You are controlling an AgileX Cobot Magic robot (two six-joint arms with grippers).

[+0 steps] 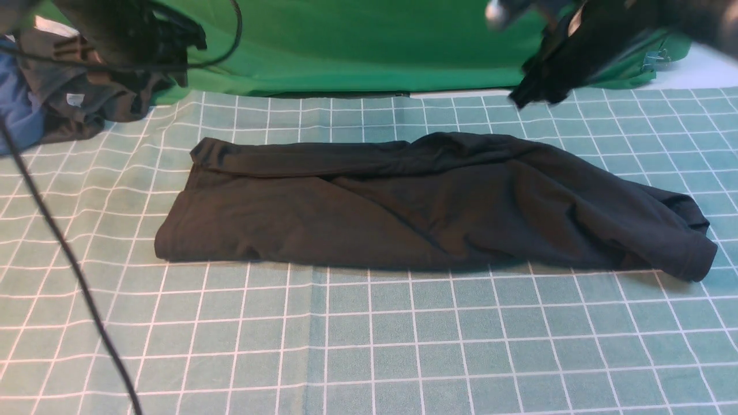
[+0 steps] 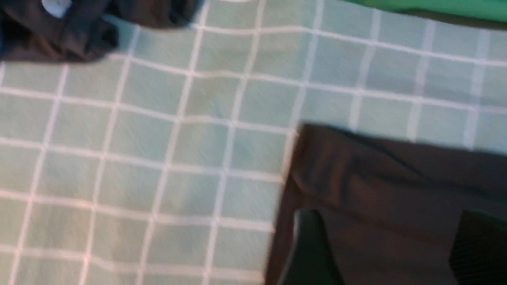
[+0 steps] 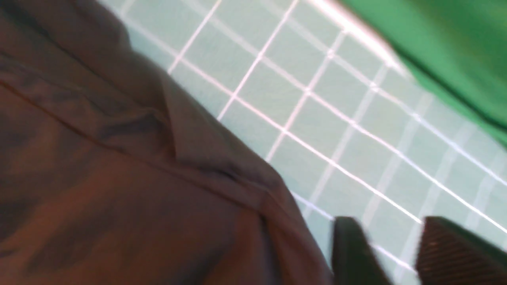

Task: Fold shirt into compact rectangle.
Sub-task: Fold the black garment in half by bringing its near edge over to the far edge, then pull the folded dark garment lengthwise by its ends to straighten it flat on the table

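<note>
The picture is blurry. A blue-green tablecloth [image 2: 158, 158] with white squares fills most of it. One corner of the black shirt [image 2: 396, 170] lies flat on the cloth, its edge folded over. The left gripper [image 2: 392, 221] is above the shirt. Its two dark fingers [image 2: 313, 253] are far apart, with nothing pinched between them. A brownish-black garment [image 2: 59, 39] with a pale tag [image 2: 55, 6] lies crumpled, well apart from the shirt. A green cloth [image 2: 435, 6] shows at one edge.
</note>
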